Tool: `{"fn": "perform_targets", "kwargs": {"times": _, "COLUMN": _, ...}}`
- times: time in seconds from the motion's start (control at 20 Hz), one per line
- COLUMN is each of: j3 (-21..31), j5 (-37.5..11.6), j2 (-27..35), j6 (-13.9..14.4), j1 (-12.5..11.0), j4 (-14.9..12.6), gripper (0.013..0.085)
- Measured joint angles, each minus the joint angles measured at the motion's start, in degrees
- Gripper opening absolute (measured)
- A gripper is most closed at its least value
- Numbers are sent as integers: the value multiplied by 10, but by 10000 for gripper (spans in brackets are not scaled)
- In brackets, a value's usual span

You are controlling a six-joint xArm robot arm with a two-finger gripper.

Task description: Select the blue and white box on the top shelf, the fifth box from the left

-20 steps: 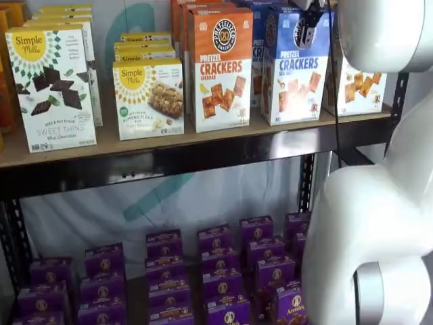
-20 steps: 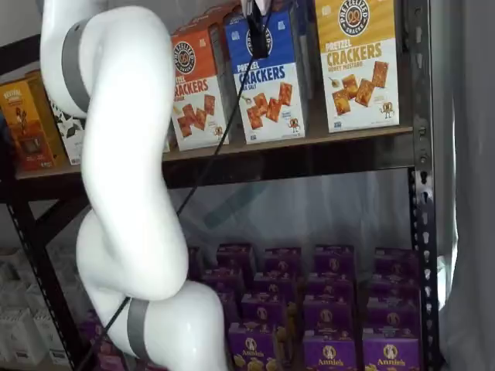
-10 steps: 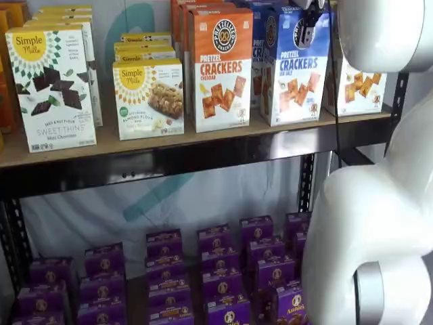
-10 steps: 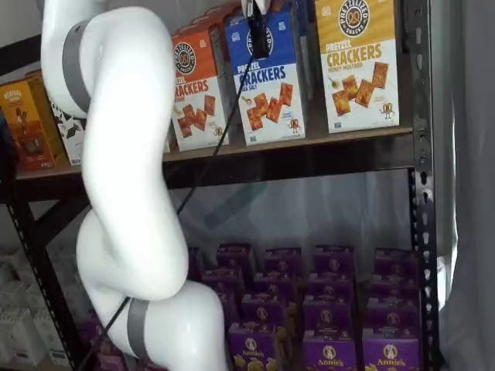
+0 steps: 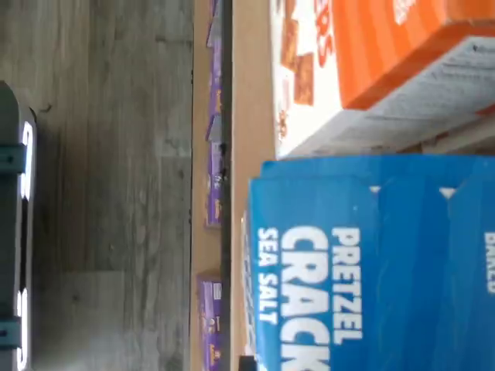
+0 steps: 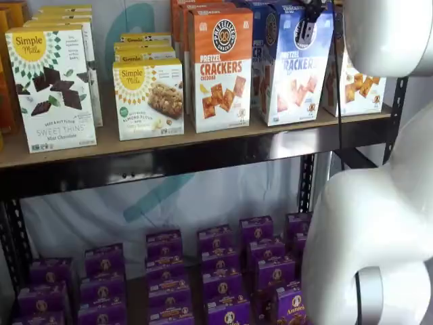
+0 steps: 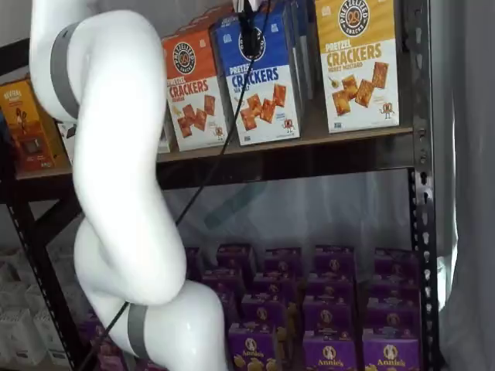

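One blue and white box is your target: you see it upright on the top shelf, between the orange-and-white cracker box and a yellow-fronted cracker box. In both shelf views the black fingers hang down over its upper front; whether they grip it or stand apart, you cannot tell. In the wrist view the blue box fills much of the picture, the orange one just beside it. Purple boxes crowd the level below.
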Motion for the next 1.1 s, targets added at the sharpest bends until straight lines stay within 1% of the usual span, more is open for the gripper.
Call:
{"fn": "perform_targets", "kwargs": {"times": 0.3, "j3": 17, "j5": 37, "j2": -39, "j6": -6, "j1": -14, "j4": 13, "gripper": 570}}
{"fn": "perform_targets", "kwargs": {"times": 0.65, "j3": 43, "j5": 90, "j2": -90, "j6": -27, "j1": -41, "j4": 13, "gripper": 570}}
{"fn": "perform_targets", "kwargs": {"times": 0.85, "j3": 76, "j5": 105, "j2": -123, "j6": -36, "j1": -43, "j4": -3, "gripper": 570}}
{"fn": "perform_targets", "kwargs": {"times": 1.0, "j3": 116, "j5": 101, "j2": -156, "j6": -42, "j1": -44, "j4": -12, "gripper": 570}}
{"fn": "perform_targets", "kwargs": {"times": 1.1, "j3": 141, "j5": 97, "j2": -175, "j6": -46, "j1": -48, "j4": -12, "gripper": 570}}
